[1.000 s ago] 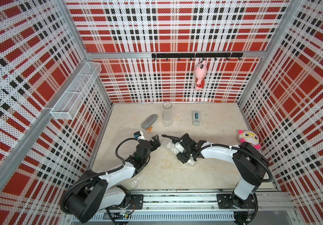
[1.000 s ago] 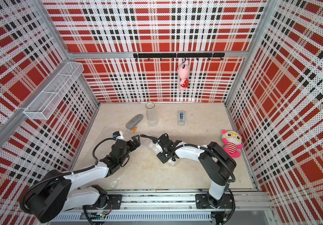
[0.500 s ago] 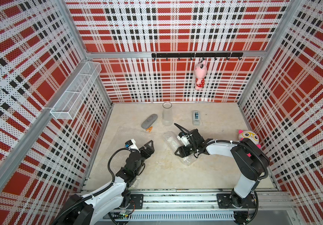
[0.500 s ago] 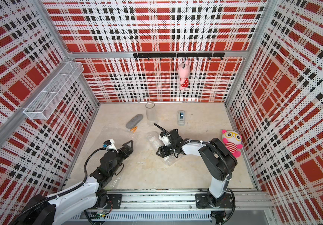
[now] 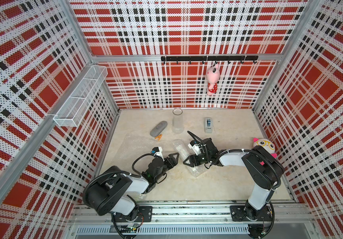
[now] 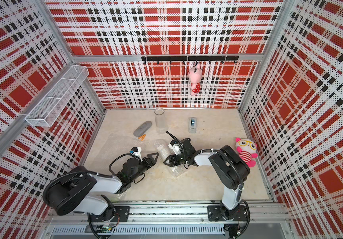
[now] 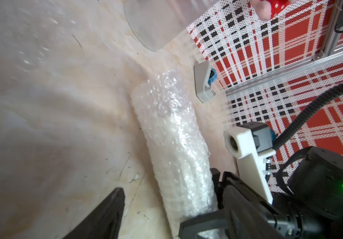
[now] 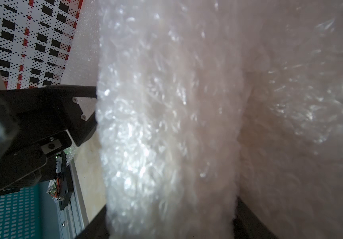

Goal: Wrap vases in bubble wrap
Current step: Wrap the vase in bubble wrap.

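The wrapped vase (image 5: 182,150) lies mid-worktop (image 5: 228,186), its near end clamped between the jaws of the right pincer (image 5: 189,161). The left pincer (image 5: 174,159) sits just beside it, jaws apart, holding nothing; whether it touches the wrap I cannot tell. The glass vase (image 5: 177,124) stands upright at the back, bare. A second sheet of bubble wrap (image 5: 137,144) lies flat to the left.

At frame centre we see the right end effector (image 6: 167,161) set across a bubble wrap roll (image 6: 161,149) lying on the worktop (image 6: 207,184), the left end effector (image 6: 155,157) just left of it; a clear glass vase (image 6: 159,122) stands upright above them
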Controlling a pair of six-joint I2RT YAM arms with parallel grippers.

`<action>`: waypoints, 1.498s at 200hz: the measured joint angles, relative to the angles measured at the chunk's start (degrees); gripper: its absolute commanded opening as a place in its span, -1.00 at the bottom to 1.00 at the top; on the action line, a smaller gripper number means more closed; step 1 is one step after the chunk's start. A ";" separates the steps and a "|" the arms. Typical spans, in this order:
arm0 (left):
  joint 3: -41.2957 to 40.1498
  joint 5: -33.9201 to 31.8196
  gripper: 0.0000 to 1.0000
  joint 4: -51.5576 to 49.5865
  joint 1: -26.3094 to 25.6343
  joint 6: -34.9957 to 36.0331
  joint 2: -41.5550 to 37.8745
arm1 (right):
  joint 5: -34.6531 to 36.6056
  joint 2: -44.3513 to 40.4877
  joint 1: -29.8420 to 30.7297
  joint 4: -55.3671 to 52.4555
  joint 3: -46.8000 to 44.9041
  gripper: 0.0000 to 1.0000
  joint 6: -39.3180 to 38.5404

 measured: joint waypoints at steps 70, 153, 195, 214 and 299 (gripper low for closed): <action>4.59 6.23 0.42 11.80 -1.09 -3.56 13.33 | 0.07 0.00 0.00 0.48 -0.11 0.03 0.50; 7.80 8.02 0.56 14.62 -1.90 -6.03 21.33 | -0.55 -0.35 0.00 4.81 -2.51 0.03 1.68; 8.52 7.74 0.29 15.32 -1.88 -6.29 22.47 | -0.50 -0.76 0.02 5.57 -3.32 0.09 1.68; 9.07 7.61 0.19 14.58 -1.68 -7.30 22.45 | 0.17 -1.20 0.02 5.51 -3.61 0.22 1.86; 14.86 2.75 0.04 2.93 -2.23 -5.97 22.01 | 8.74 -7.54 0.39 -9.29 -1.55 1.00 -4.28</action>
